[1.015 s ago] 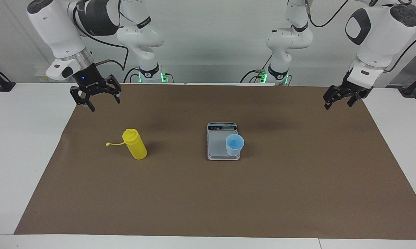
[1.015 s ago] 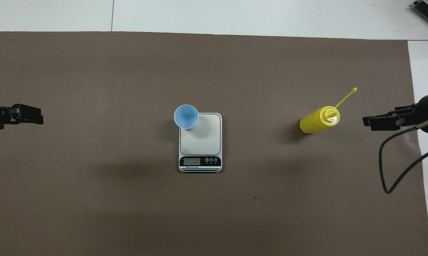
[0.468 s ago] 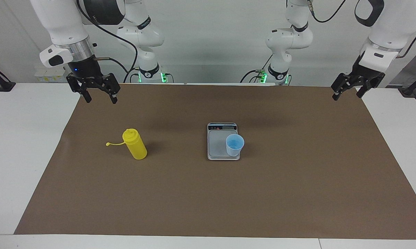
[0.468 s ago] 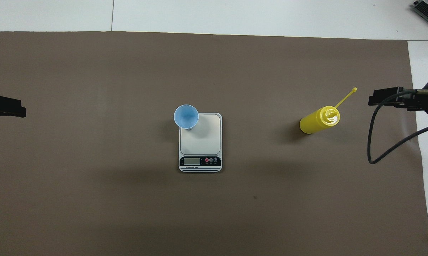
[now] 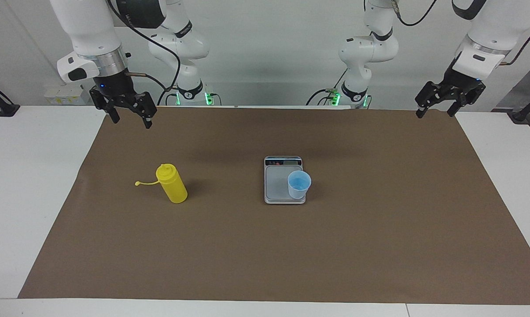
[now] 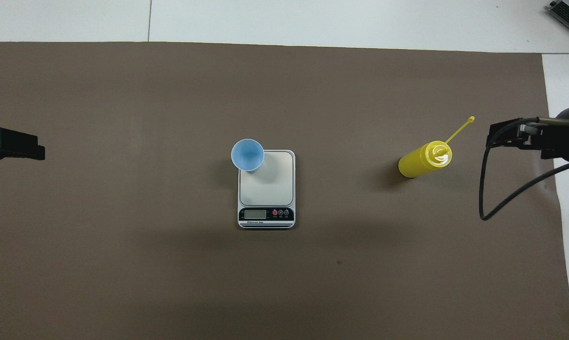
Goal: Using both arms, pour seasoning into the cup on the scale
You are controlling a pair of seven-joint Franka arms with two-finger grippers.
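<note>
Approach the yellow cylindrical plastic squeeze bottle (image 5: 172,184) from above and grip mid-body, clear of its thin tethered cap strap (image 5: 145,182), to keep it upright. It stands on the brown paper mat (image 5: 379,229) toward the right arm's end, nozzle uncapped. The right gripper (image 5: 130,118) hangs empty over the mat's edge, fingers apart; the left gripper (image 5: 436,106) likewise, apart and empty. The small light-blue tapered plastic cup (image 5: 299,185) sits on a corner of the flat silver-grey scale (image 5: 276,182).
</note>
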